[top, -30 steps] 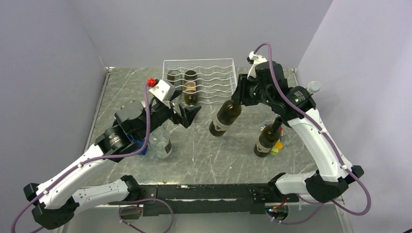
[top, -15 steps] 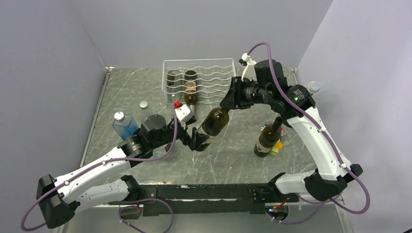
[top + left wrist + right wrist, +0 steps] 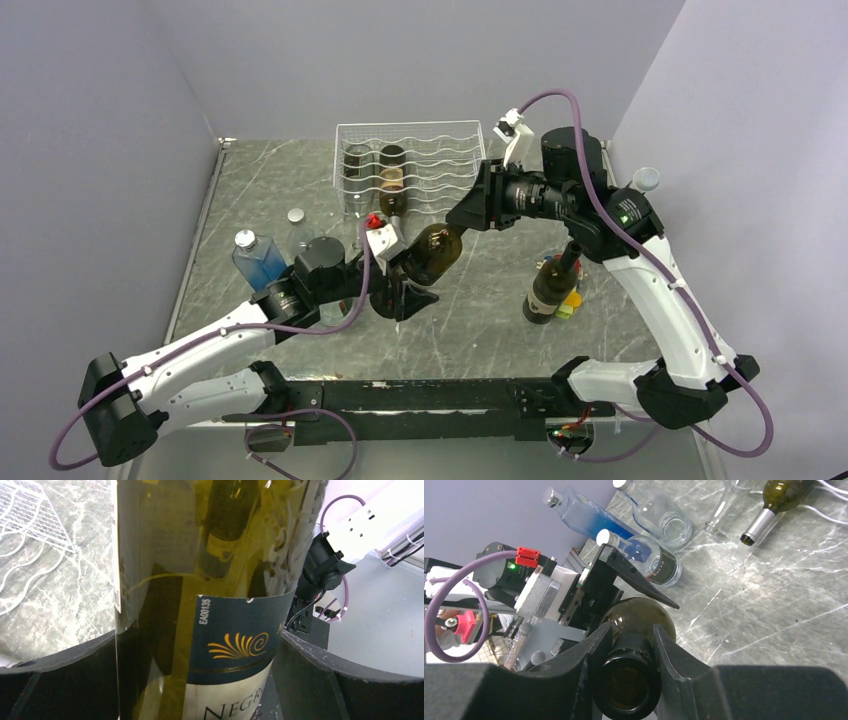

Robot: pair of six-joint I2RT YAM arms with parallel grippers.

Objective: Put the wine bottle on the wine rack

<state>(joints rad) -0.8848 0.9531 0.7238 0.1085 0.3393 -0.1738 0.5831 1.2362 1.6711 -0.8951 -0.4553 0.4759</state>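
Observation:
The wine bottle [image 3: 433, 253], dark green glass with a blue and cream label [image 3: 235, 650], hangs tilted over the middle of the table. My right gripper [image 3: 465, 215] is shut on its neck just below the open mouth [image 3: 632, 630]. My left gripper [image 3: 408, 285] is open wide, and the bottle's lower body fills the space between its two fingers [image 3: 197, 645]. The wine rack [image 3: 440, 165], a white wire box with wavy wires, stands at the back. Two bottles lie in its left cradles [image 3: 392, 180]. A corner of the wine rack [image 3: 25, 515] shows in the left wrist view.
A second wine bottle [image 3: 552, 285] stands at the right by small coloured blocks [image 3: 570, 302]. A blue bottle [image 3: 258, 258] and a clear bottle [image 3: 297, 225] stand at the left, behind my left arm. Lavender-grey walls close in both sides.
My right arm has carried the bottle left and toward the front. My left arm has swung from beside the rack to the bottle, its open fingers now on either side of the body.

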